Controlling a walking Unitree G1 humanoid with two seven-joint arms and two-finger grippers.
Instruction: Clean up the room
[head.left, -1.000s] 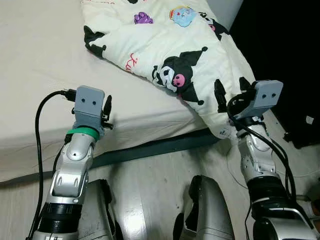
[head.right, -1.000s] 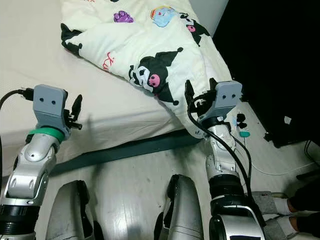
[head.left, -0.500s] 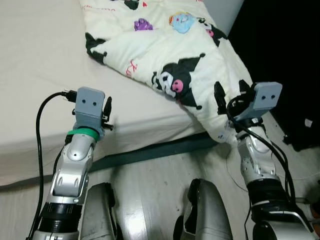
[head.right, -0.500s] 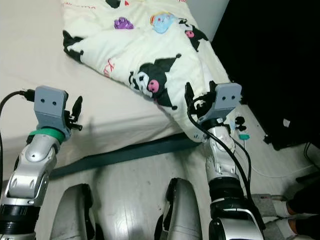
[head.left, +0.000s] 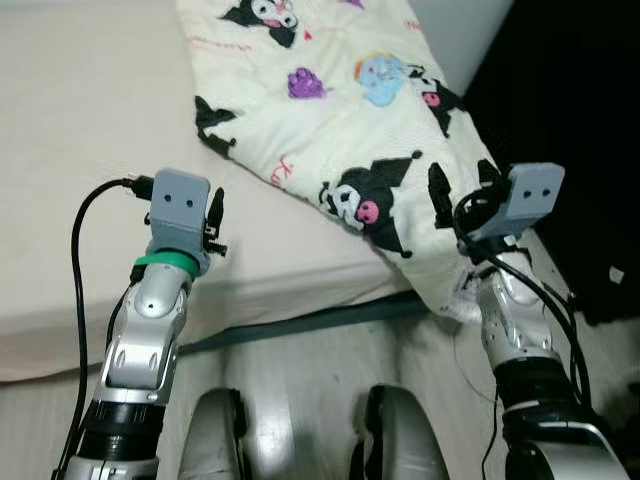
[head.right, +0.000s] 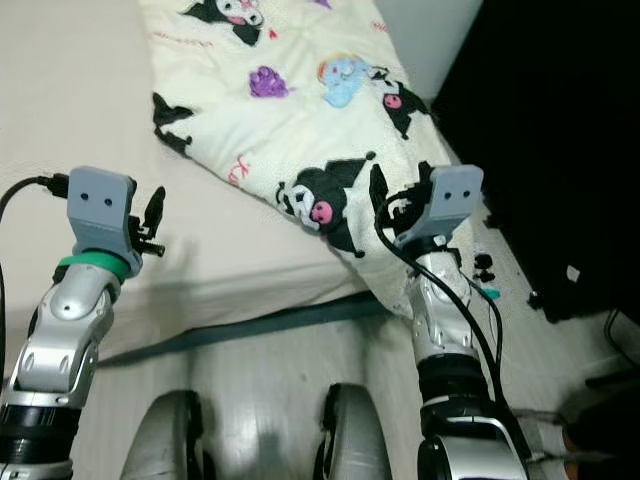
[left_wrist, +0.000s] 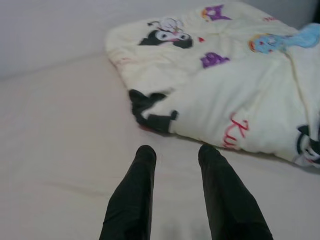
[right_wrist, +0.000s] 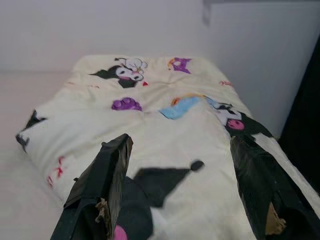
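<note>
Right end effector (head.left: 458, 195) hovers at the near right corner of the bed (head.left: 80, 150), its fingers spread wide with nothing between them, poised over the crumpled cartoon-print blanket (head.left: 370, 130). From the left eye view, that blanket lies bunched along the bed's right side, one corner sagging over the mattress edge toward the floor (head.left: 300, 370), which is probably why the right arm is raised there: that loose corner is the easiest place to take hold. The left end effector (head.left: 214, 220) is held over the bare sheet, well apart from the blanket.

Seen from the right eye, small dark objects (head.right: 484, 265) sit on the floor just beside the bed's corner; what they are is too small to tell.

Looking along the left wrist, the fingers (left_wrist: 131, 192) stand a narrow way apart and empty, aimed at the blanket's folded edge.

Through the right wrist camera, the wide-set fingers (right_wrist: 105, 185) frame the blanket, suggesting a grasp being lined up.
</note>
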